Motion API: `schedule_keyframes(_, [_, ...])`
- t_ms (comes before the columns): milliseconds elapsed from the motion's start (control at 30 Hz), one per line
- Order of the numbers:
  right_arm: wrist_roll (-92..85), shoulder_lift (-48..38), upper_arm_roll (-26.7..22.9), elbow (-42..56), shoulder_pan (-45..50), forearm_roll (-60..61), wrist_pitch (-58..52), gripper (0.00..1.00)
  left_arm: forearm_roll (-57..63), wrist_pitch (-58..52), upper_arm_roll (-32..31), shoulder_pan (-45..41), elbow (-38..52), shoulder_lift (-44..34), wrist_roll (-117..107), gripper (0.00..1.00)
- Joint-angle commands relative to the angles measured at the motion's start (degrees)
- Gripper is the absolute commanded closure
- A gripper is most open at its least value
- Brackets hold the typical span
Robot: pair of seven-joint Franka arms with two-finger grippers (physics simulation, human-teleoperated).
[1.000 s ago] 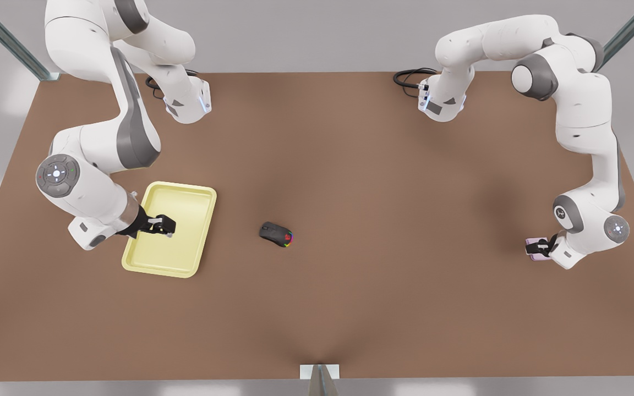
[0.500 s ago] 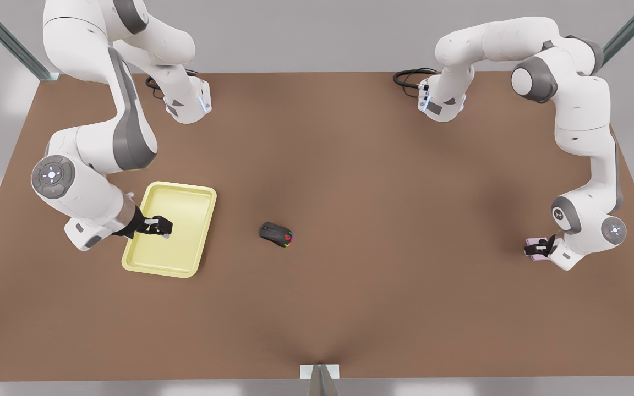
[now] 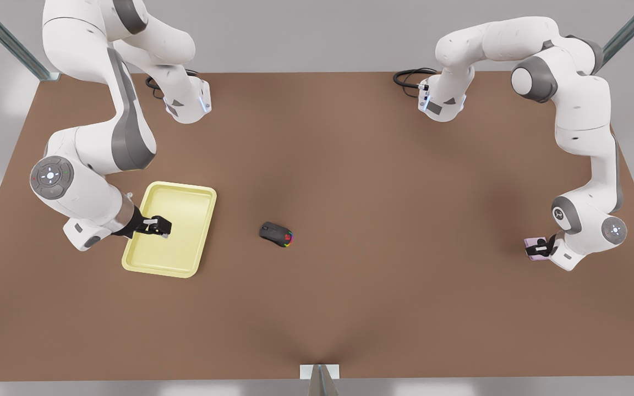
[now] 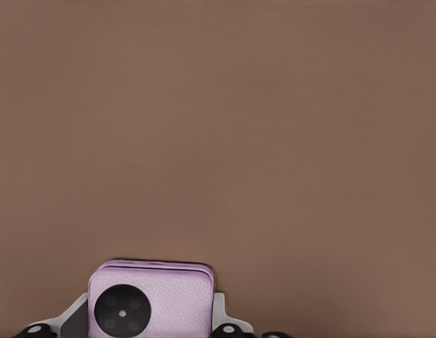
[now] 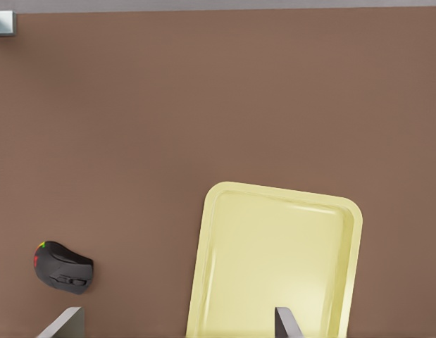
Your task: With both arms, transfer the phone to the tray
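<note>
The pale lilac phone point(image 3: 534, 242) lies low over the brown table near the front view's right edge. My left gripper point(image 3: 538, 248) is shut on it. In the left wrist view the phone point(image 4: 151, 303) sits between the fingers point(image 4: 219, 318), one black circle on its face showing. The pale yellow tray point(image 3: 185, 258) rests on the table at the front view's left. My right gripper point(image 3: 160, 229) hovers over the tray's middle, open and holding nothing. The right wrist view looks past both fingers down onto the tray point(image 5: 274, 246).
A black computer mouse point(image 3: 276, 234) with rainbow lights lies mid-table between tray and phone, and the mouse point(image 5: 63, 267) appears beside the tray in the right wrist view. Black cables point(image 3: 408, 77) coil near the far arm base.
The right gripper has drifted slightly toward the front view's left over the tray. The left gripper and phone have stayed almost in place in the front view.
</note>
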Motion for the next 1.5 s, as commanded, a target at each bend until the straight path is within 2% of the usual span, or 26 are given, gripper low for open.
schedule_keyframes(0, [0.0,-0.1,0.0,0.1,0.1,0.0,0.0,0.00,0.1,0.0,0.0,0.0,0.0,-0.1,-3.0,0.18])
schedule_keyframes(200, [0.4,-0.1,0.1,0.1,0.2,0.0,0.1,0.00,0.1,-1.0,0.0,-0.1,-0.4,-1.7,-6.2,0.18])
schedule_keyframes(300, [0.5,-0.1,0.1,0.1,0.2,0.0,0.1,0.00,0.1,-2.1,-0.1,-3.6,-2.5,-4.4,-12.7,0.18])
schedule_keyframes(367, [0.6,-0.1,0.1,0.1,0.2,0.0,0.1,0.00,0.1,-5.6,-0.3,-11.1,-4.0,-7.8,-23.1,0.18])
schedule_keyframes(533, [0.1,-0.2,0.1,0.0,0.0,0.0,-0.4,0.00,-0.5,-9.4,-0.8,-40.1,-2.9,-9.5,-61.0,0.18])
schedule_keyframes(567, [0.3,-0.2,0.1,0.0,0.1,0.0,-0.4,0.00,-0.6,-11.3,-0.9,-44.0,-1.0,-8.8,-67.3,0.18])
schedule_keyframes(600, [0.1,-0.2,0.1,0.1,0.0,-0.1,-0.4,0.00,-3.4,-14.2,-0.9,-48.5,4.7,-5.4,-73.5,0.18])
schedule_keyframes(667, [-0.1,-0.2,0.1,0.1,0.0,-0.1,-0.5,0.00,-8.1,-15.0,-0.9,-55.3,7.8,-3.5,-82.5,0.18])
schedule_keyframes(733, [-0.1,-0.2,0.1,0.1,0.0,-0.1,-0.5,0.00,-10.8,-20.8,-0.9,-58.9,14.2,-2.6,-91.3,0.18])
schedule_keyframes(900, [-0.3,-0.2,0.1,0.0,-0.1,-0.1,-0.6,0.00,-11.9,-20.2,-0.5,-57.6,17.6,-0.1,-92.7,0.17])
schedule_keyframes(967, [-0.2,-0.2,0.0,0.0,-0.1,-0.1,-0.6,0.00,-11.8,-19.9,-0.5,-57.6,21.4,3.8,-92.9,0.17])
schedule_keyframes(1067, [-0.1,-0.2,0.0,0.0,-0.1,-0.1,-0.6,0.00,-11.8,-20.2,-0.3,-55.7,22.9,4.0,-92.7,0.16])
schedule_keyframes(1100, [-0.2,-0.2,0.0,0.0,-0.1,-0.1,-0.6,0.00,-11.7,-22.3,-0.2,-54.8,23.8,3.6,-92.1,0.14])
schedule_keyframes(1133, [-0.2,-0.2,0.0,0.0,-0.1,-0.1,-0.6,0.00,-11.7,-31.7,-0.2,-52.0,29.1,2.8,-88.9,0.04])
schedule_keyframes(1167, [-0.2,-0.2,0.0,0.0,-0.1,-0.1,-0.6,0.00,-11.7,-41.0,-0.3,-49.0,35.4,1.1,-86.6,0.00])
schedule_keyframes(1233, [-0.2,-0.2,0.0,0.0,-0.1,-0.1,-0.6,0.00,-7.8,-51.3,1.8,-45.3,35.5,-10.5,-69.4,0.00])
schedule_keyframes(1267, [0.0,-0.2,0.0,0.1,0.1,-0.3,-0.5,0.00,-4.1,-60.2,3.9,-43.6,35.5,-14.6,-45.8,0.00])
schedule_keyframes(1300, [0.9,1.0,1.0,0.4,0.9,0.1,0.3,0.00,-2.0,-64.9,8.9,-43.5,35.5,-16.4,-27.1,0.00])
schedule_keyframes(1333, [1.0,4.1,2.3,3.5,4.5,-1.4,0.4,0.00,-2.0,-66.5,9.8,-43.4,35.5,-16.5,-26.6,0.00])
schedule_keyframes(1367, [1.1,7.7,2.3,6.2,7.4,-4.3,0.4,0.00,-1.7,-61.6,4.9,-38.2,26.8,-23.7,-25.6,0.00])
schedule_keyframes(1400, [1.7,11.0,2.2,9.3,9.4,-4.4,0.8,0.00,5.3,-52.2,0.7,-34.4,12.9,-33.2,-19.5,0.00])
schedule_keyframes(1433, [9.7,13.4,2.6,10.5,10.1,-4.5,2.5,0.00,4.9,-54.8,1.2,-34.0,11.1,-34.4,-17.9,0.00])
schedule_keyframes(1467, [14.1,14.7,2.3,10.6,12.7,-4.5,4.6,0.00,4.6,-58.5,1.1,-34.0,13.2,-33.7,-17.8,0.00])
